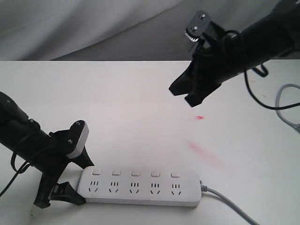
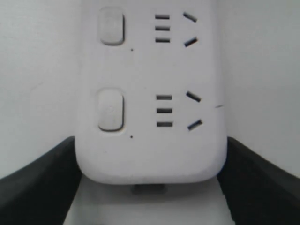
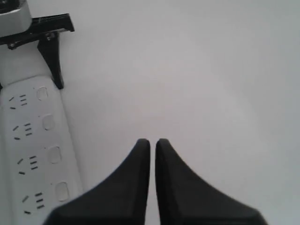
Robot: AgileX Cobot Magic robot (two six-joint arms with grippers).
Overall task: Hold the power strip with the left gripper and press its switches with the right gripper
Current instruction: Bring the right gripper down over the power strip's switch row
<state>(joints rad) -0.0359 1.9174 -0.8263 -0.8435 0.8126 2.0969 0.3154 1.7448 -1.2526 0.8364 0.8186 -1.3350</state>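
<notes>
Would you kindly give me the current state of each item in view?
power strip: flat on table, one end gripped.
left gripper: shut on power strip's end.
right gripper: shut, raised, clear of strip.
switches: untouched; on or off unclear.
cord: attached, trailing from the far end.

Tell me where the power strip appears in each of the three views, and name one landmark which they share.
Exterior view: the power strip lies along the bottom edge, near the centre.
Left wrist view: its rounded end fills the centre.
Right wrist view: it runs down the left edge.
Shared landmark: the switch farthest from the cord.
</notes>
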